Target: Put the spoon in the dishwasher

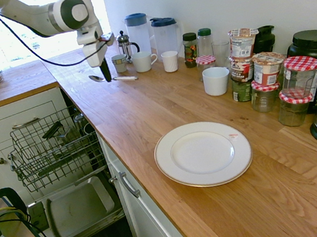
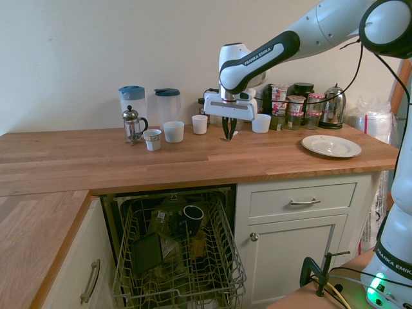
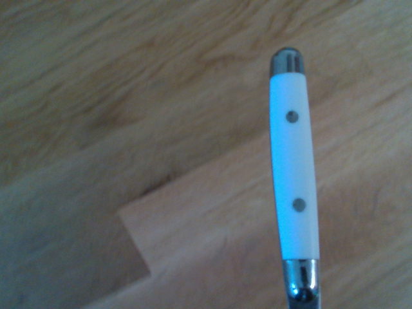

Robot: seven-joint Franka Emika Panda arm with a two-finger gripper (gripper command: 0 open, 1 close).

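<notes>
The spoon (image 1: pixel 122 77) hangs crosswise at the tips of the tool (image 1: pixel 106 78), bowl to one side and pale riveted handle (image 3: pixel 293 161) to the other, likely gripped near the neck so it stays level. You've got the fingers pinched together on it, pointing straight down over the desk (image 1: pixel 162 105) near the mugs. The dishwasher (image 2: pixel 180 257) rack sits pulled out below the edge, ready for a drop from above.
</notes>
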